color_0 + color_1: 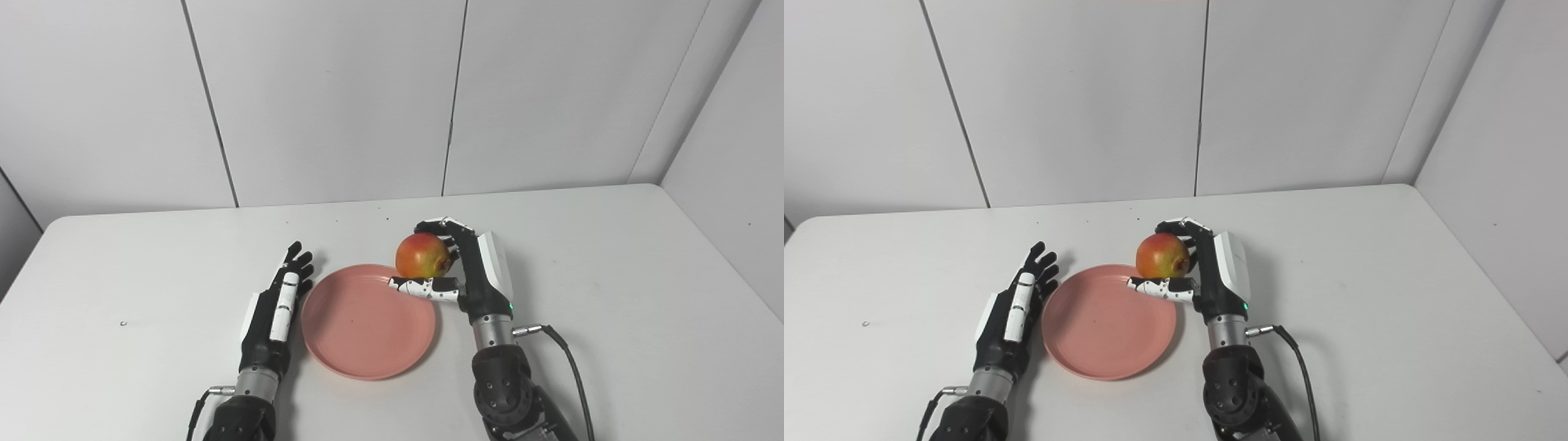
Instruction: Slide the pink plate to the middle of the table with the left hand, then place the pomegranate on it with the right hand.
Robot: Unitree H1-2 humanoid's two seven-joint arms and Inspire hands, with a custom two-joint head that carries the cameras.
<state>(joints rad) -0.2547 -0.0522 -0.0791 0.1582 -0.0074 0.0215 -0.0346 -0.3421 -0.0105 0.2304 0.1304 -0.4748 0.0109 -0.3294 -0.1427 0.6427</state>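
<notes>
- Two hands are in view, both entering from the 6 o'clock edge of the picture.
- Right hand (471,269): fingers (442,225) curl over the top and far side of the pomegranate (421,255), and the thumb (424,288) runs underneath it, pointing toward 9 o'clock. The fruit is firmly grasped.
- Pomegranate: red and yellow, held at about the 1 o'clock edge of the pink plate (361,324). It appears raised above the rim, not resting on the dish; contact with the rim cannot be confirmed.
- Right thumb overlaps the plate's rim at 1 o'clock; the palm and wrist stand just outside the plate at its 3 o'clock side.
- Left hand (275,306): fingers (299,260) extended and slightly spread, pointing toward 12 o'clock, holding nothing. It lies low over the table just beside the plate's 9 o'clock rim; whether it touches the rim cannot be told.
- Pink plate: flat on the white table (612,275), upright, nothing lying in it, positioned near the table's middle between the two forearms.
- One black cable (569,361) leaves the right wrist and trails toward 5 o'clock.
- One small speck (123,323) lies on the table well apart, at 9 o'clock from the left hand.
</notes>
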